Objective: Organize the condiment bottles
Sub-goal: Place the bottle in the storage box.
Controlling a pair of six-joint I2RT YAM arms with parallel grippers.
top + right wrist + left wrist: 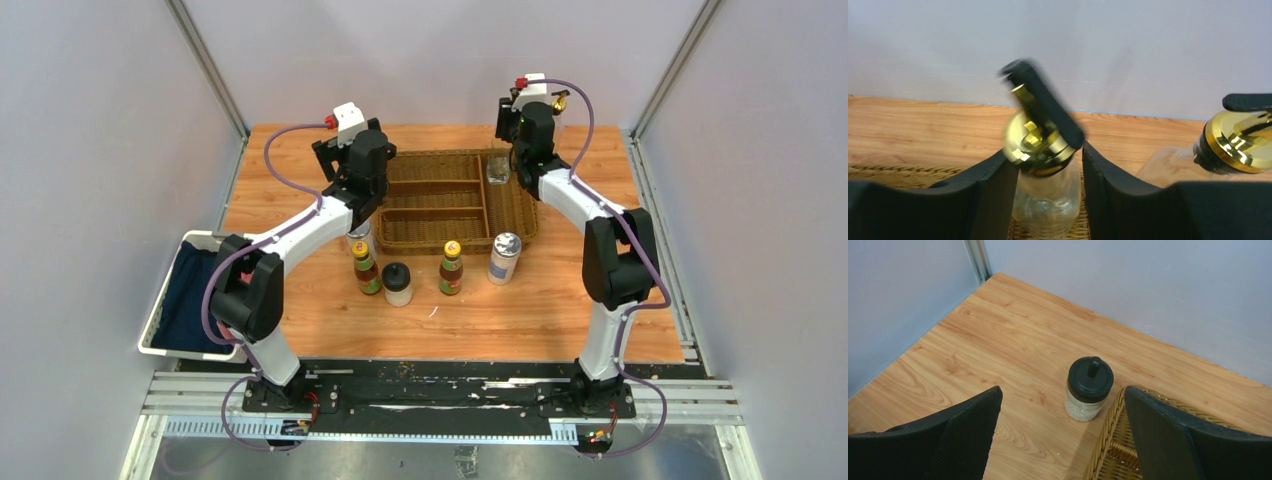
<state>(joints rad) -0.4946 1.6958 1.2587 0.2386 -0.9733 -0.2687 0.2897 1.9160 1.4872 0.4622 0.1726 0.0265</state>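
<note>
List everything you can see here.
Wicker tray: one, brown, centre.
Sauce bottles: two, red-green labels, in front of the tray.
Black-lidded jars: two, pale; one between the bottles, one by the tray's far left corner.
Silver-lidded shakers: two; one right of them, one half under the left arm.
Clear cruets: two, gold-spouted; one in the right gripper, one to its right.
White basket: one, dark cloth inside, left.
Left gripper: open. Right gripper: opening around cruet.

I can read no words, numbers or brand marks in any view. The sauce bottle [366,272] at eight o'clock from the wicker tray [440,228] and the second sauce bottle [451,270] at six o'clock wear red and green labels, but their print is too small for me to make out.
</note>
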